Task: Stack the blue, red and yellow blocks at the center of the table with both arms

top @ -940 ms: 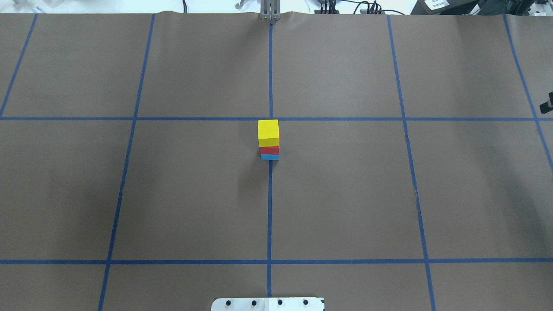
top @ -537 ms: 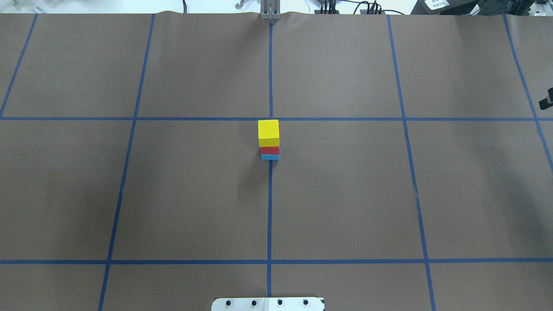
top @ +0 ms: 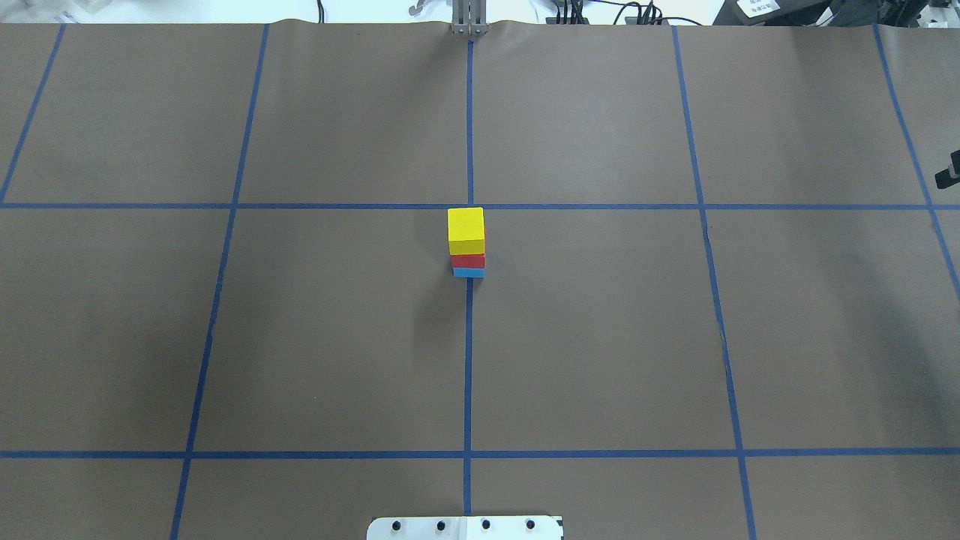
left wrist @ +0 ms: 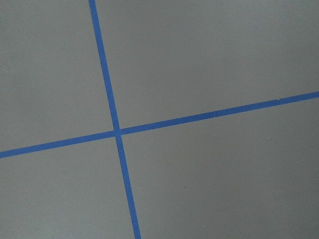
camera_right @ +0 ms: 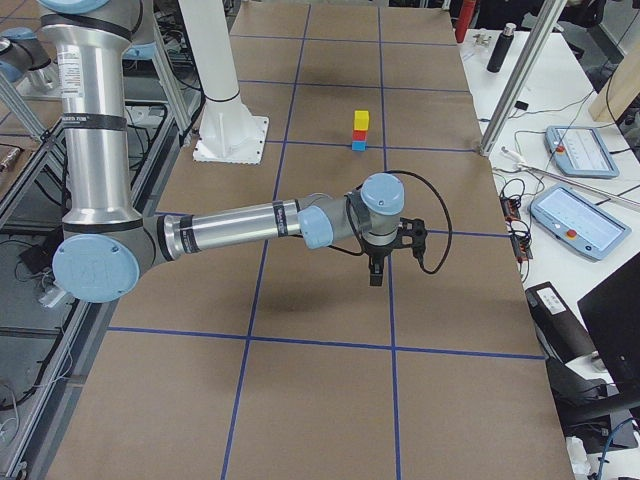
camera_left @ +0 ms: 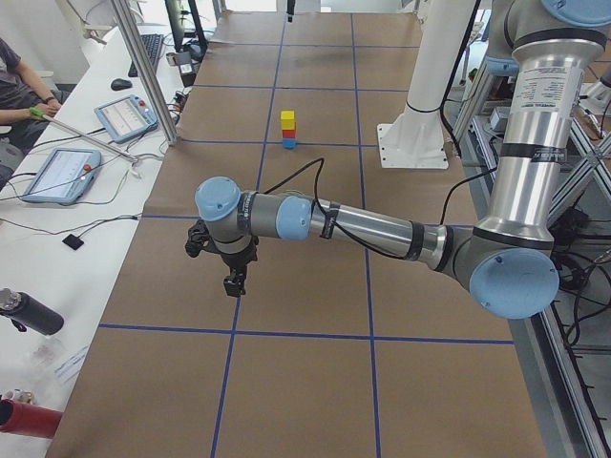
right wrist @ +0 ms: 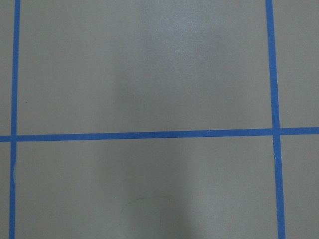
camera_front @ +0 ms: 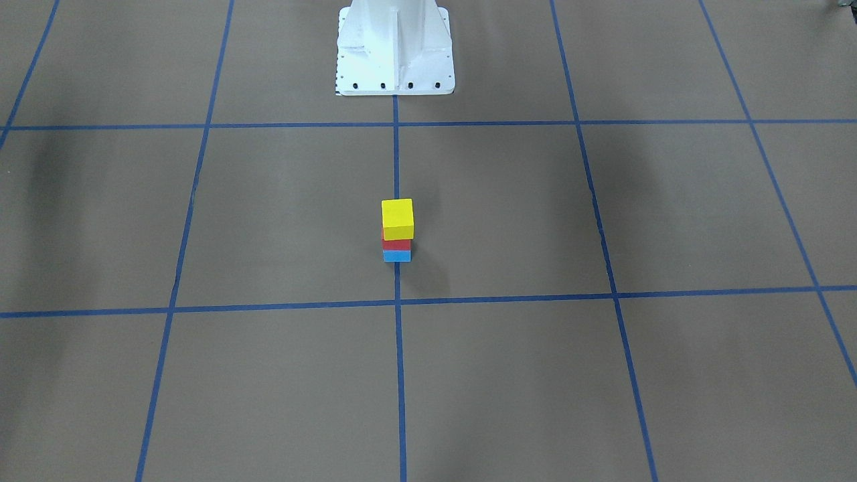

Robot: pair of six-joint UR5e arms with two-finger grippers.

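**Three Blocks Stacked at the Table Centre**

Three coloured cubes form one upright column. The blue block (top: 468, 273) rests on the brown paper-covered table (top: 600, 337), the red block (top: 468, 261) sits on it, and the yellow block (top: 466, 225) is on top. You see the column on the central blue tape line (top: 468, 360), near its crossing with a transverse line. It stands well out in front of the white robot base plate (camera_front: 395, 47).

The left gripper (camera_left: 232, 284) hangs fingers-down over the table towards the robot's left end, well apart from the column. The right gripper (camera_right: 376, 275) hangs likewise towards the right end. Nothing shows between the fingers of either. From these side views you cannot tell whether either pair of jaws stands parted or closed. Both wrist cameras show only brown surface and crossing tape lines.
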